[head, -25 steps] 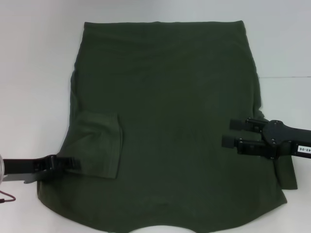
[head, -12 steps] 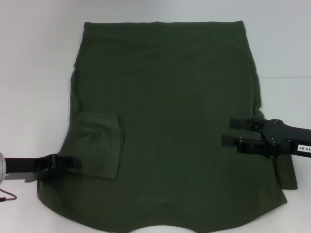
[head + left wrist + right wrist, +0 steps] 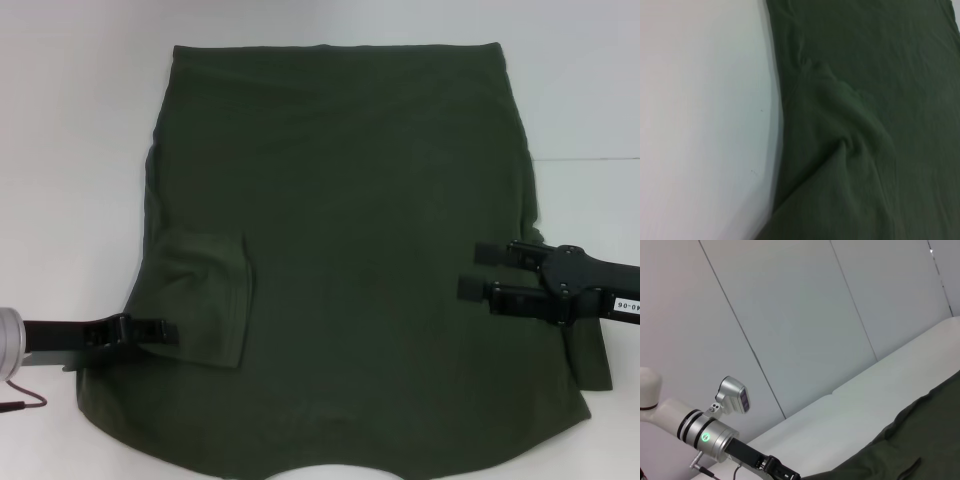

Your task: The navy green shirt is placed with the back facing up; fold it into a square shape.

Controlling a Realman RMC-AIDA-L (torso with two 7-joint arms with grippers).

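Observation:
The navy green shirt [image 3: 350,220] lies flat on the white table, plain side up, and it is far bigger than either gripper. Its left sleeve [image 3: 205,300] is folded inward onto the body. My left gripper [image 3: 160,332] reaches in low from the left and overlaps the shirt's edge just below that folded sleeve. The left wrist view shows only the shirt [image 3: 865,125] with a raised crease beside bare table. My right gripper [image 3: 478,270] hovers open over the right side of the shirt, its two fingers pointing left and apart. The shirt's edge [image 3: 920,450] shows in the right wrist view.
The white table [image 3: 70,150] surrounds the shirt on the left, right and far sides. In the right wrist view, the left arm [image 3: 705,437] shows with a grey panelled wall [image 3: 790,315] behind it.
My left gripper has slid a little to the right, farther onto the shirt's edge. The right gripper and the shirt have hardly moved.

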